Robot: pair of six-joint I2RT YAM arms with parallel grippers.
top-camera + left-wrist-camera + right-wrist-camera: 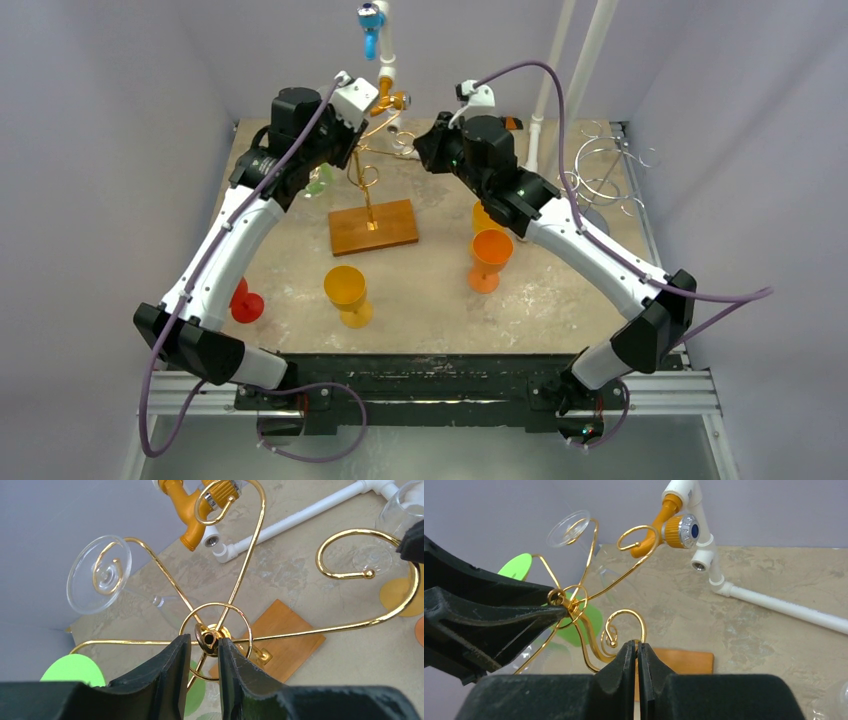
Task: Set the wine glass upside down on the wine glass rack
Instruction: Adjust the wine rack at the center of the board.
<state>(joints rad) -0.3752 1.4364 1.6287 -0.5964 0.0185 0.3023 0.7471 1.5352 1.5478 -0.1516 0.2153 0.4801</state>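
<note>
The wine glass rack (372, 228) is a wooden base with a gold post and curled gold wire arms. My left gripper (204, 642) is shut on the rack's top ring (207, 636). My right gripper (637, 647) is shut on a curled gold arm (626, 615) lower on the rack. A clear wine glass (99, 575) hangs upside down from one curl, and a green glass (74, 669) hangs below another arm. Standing upright on the table are an orange glass (490, 255), a yellow glass (347, 292) and a red glass (243, 300).
A white pipe with an orange and blue tap (380, 60) rises behind the rack. Silver wire rings (600, 175) lie at the back right. A further yellow glass (483, 215) stands behind the orange one, half hidden by my right arm.
</note>
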